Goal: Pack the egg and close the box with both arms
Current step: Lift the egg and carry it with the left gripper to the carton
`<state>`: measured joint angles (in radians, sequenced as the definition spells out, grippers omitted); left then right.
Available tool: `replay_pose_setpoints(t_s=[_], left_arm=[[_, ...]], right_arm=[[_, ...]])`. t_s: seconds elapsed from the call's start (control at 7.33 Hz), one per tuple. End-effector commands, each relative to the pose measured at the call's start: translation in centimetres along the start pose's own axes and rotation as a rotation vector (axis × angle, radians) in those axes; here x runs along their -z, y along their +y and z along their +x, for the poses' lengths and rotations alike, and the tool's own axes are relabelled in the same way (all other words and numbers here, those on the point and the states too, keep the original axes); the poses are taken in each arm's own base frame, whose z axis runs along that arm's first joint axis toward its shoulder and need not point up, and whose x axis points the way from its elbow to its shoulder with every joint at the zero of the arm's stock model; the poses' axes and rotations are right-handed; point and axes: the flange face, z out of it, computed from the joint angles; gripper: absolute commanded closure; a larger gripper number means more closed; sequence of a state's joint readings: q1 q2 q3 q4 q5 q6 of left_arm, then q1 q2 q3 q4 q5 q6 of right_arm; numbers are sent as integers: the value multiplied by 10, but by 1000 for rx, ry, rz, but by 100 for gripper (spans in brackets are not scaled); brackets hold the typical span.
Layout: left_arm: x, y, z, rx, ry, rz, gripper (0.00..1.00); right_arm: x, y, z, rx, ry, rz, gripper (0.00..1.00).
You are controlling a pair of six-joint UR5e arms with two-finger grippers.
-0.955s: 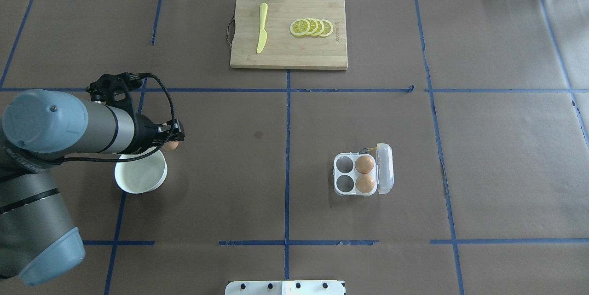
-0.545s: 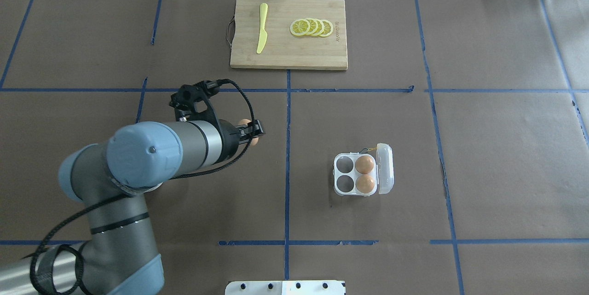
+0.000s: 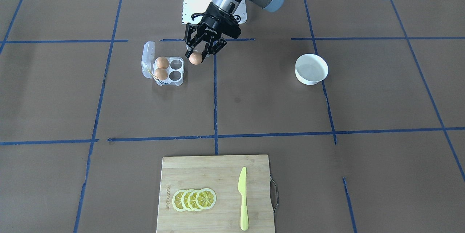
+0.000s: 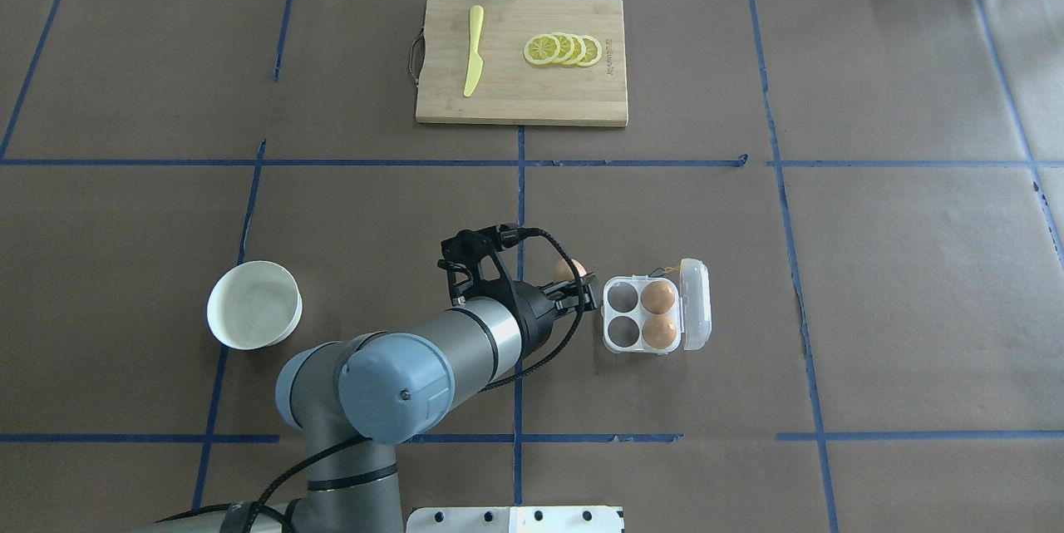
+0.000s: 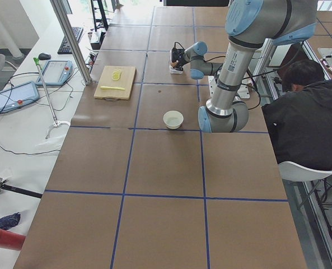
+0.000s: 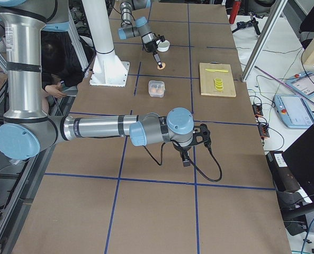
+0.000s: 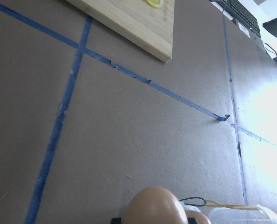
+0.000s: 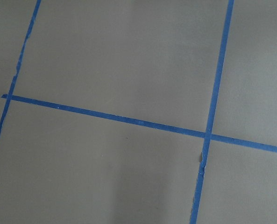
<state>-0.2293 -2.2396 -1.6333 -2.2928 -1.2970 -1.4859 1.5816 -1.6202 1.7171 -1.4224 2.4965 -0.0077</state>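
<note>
My left gripper is shut on a tan-brown egg and holds it above the table, just beside the clear four-cell egg carton. In the overhead view the held egg is left of the carton. Two more eggs fill the cells on the lid side; the two cells nearest the gripper are empty. The clear lid lies open. My right gripper shows only in the exterior right view, low over the table far from the carton; I cannot tell whether it is open or shut.
A round white bowl stands to the left. A wooden cutting board with lemon slices and a yellow knife lies at the far side. A seated person is beside the robot.
My left arm has swung right from over the white bowl, carrying the egg across the centre tape line to just beside the carton. The carton and its two eggs have not moved.
</note>
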Motion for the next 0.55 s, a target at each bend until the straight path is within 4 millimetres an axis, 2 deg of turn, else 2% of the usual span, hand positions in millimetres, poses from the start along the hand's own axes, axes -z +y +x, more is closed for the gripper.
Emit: replay_pose_setpoints(t_s=[0.0, 0.14, 0.41], left_arm=[[-35, 12, 15, -133, 22, 2, 100], [-52, 16, 27, -139, 30, 5, 100], [-61, 20, 25, -144, 17, 6, 100]], right_arm=[[-1, 2, 1, -5, -2, -3, 0], [-1, 1, 1, -5, -2, -3, 0], [-2, 1, 2, -8, -2, -5, 0]])
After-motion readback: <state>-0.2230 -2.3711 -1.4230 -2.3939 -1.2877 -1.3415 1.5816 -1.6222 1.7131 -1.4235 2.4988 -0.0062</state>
